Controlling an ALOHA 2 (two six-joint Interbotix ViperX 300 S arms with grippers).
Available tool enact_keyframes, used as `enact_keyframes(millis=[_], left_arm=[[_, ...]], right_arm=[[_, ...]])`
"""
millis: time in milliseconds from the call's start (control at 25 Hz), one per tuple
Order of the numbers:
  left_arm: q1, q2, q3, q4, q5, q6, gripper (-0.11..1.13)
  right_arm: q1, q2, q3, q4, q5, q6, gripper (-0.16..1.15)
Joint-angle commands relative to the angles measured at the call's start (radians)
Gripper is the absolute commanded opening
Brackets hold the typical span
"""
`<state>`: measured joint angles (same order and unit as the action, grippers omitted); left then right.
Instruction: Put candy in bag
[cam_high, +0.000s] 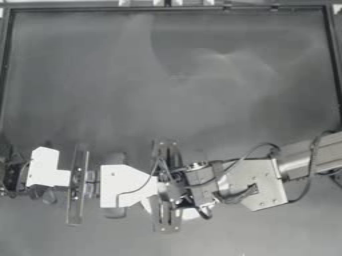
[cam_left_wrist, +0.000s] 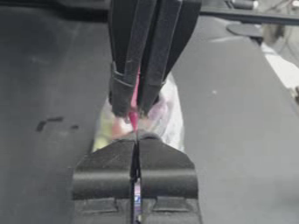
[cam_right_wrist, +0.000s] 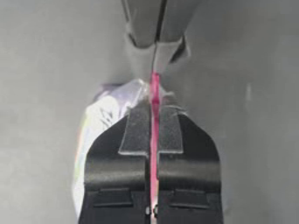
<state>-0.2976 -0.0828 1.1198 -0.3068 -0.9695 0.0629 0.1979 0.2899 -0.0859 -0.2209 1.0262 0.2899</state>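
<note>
Toward the middle of the counter (cam_high: 167, 75), well away from its far edge: a tip-to-tip meeting of left hand (cam_left_wrist: 136, 136) and right hand (cam_right_wrist: 154, 109), with the bag (cam_right_wrist: 100, 124) hung between them.

Left hand: reaching in from its own side, jaws pressed together on the pink closure strip (cam_right_wrist: 154, 87), no gap to be seen. Right hand: coming in from the opposite side, likewise clamped flat on that same strip, just beside the other's tips, nearly touching.

Bag: held by its mouth edge only, body slack to one side of the strip, colourful and whitish contents showing through the plastic. Whether clear of the counter or resting on it, cannot tell.

Likely reason for the double pinch: pressing the zip closed, or else taking hold of the two lips to part them. Cannot tell which from these views.

Candy: no loose sweet visible on the counter or in either hand. Possibly among the whitish contents already, though not to be singled out there.
</note>
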Motion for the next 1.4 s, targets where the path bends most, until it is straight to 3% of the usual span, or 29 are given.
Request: enact_keyframes(millis=[40,1400], left_arm=[[-0.008,-0.040,-0.009,0.002,-0.018,0.003,0.12],[-0.008,-0.025,-0.014,-0.002,-0.018,0.002,0.12]], right_arm=[[0.008,-0.051,0.028,0.008,0.009,0.018,0.04],[0.071,-0.225,0.250,-0.032,0.017,0.235,0.04]])
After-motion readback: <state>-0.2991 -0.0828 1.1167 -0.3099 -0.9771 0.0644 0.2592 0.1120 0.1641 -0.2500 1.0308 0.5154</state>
